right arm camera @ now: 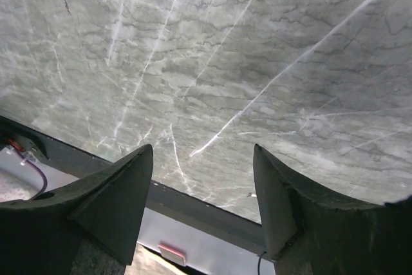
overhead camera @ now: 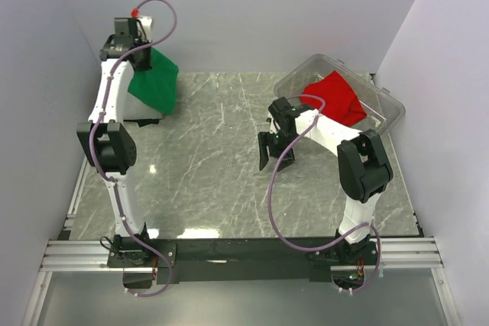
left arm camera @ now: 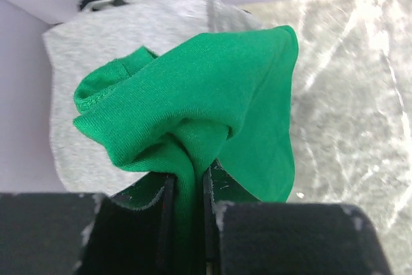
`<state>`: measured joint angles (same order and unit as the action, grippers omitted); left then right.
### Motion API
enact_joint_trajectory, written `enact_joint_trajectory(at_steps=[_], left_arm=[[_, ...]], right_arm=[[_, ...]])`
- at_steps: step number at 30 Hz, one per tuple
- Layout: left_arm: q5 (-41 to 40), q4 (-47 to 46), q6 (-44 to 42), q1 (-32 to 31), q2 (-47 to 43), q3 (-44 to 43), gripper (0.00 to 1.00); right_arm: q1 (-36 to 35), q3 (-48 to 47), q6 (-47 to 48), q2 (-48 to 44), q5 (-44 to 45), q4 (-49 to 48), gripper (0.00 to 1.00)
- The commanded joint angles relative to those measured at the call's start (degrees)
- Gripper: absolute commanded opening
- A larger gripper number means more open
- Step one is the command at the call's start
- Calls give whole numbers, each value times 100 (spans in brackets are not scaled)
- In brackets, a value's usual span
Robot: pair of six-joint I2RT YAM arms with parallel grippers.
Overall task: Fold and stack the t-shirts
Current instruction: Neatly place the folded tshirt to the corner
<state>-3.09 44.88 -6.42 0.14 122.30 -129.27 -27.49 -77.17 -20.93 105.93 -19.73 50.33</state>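
Note:
My left gripper [overhead camera: 139, 57] is raised at the far left and shut on the bright green t-shirt [overhead camera: 155, 82], which hangs bunched from it. In the left wrist view the green t-shirt [left arm camera: 193, 107] is pinched between my fingers [left arm camera: 188, 188], above the folded grey t-shirt [left arm camera: 90, 56] lying on the table by the wall. The grey t-shirt [overhead camera: 145, 120] shows only as a pale edge under the green one in the top view. The red t-shirt [overhead camera: 336, 97] lies crumpled in the clear plastic bin [overhead camera: 386, 104]. My right gripper [overhead camera: 275, 152] is open and empty above the table's middle [right arm camera: 203, 156].
The marble table top [overhead camera: 214, 158] has a dark front rail [overhead camera: 252, 248]. White walls close in on the left, back and right. The bin stands at the far right, behind my right arm.

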Motion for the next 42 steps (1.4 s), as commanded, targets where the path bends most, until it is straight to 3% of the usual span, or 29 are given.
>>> enact_joint_trajectory(at_steps=[1,15,19,21,22,28,36,42], left_arm=[[510,-453,-35,319,-172,-291,0],[1020,-1157,500,1268,848,-467,1],[934,-1385,598,1436,1049,-467,13],[654,-1403,798,1488,1129,-546,24],[504,-1395,939,1524,1199,-599,43],[-365,-1535,1353,1489,902,-521,97],[-983,-1544,1660,1392,102,156,99],[-974,-1561,2144,1120,-1066,1648,100]], right_arm=[[-20,105,-95,-55,-102,-67,70],[-275,-193,-210,68,-154,91,70],[-363,-272,-254,86,-163,162,70],[-415,-334,-254,77,-137,223,70],[-468,-386,-271,68,-119,241,70],[-539,-545,-368,-168,109,215,71],[-539,-537,-553,-608,425,-251,71],[-539,-299,-597,-1065,768,-716,71]])
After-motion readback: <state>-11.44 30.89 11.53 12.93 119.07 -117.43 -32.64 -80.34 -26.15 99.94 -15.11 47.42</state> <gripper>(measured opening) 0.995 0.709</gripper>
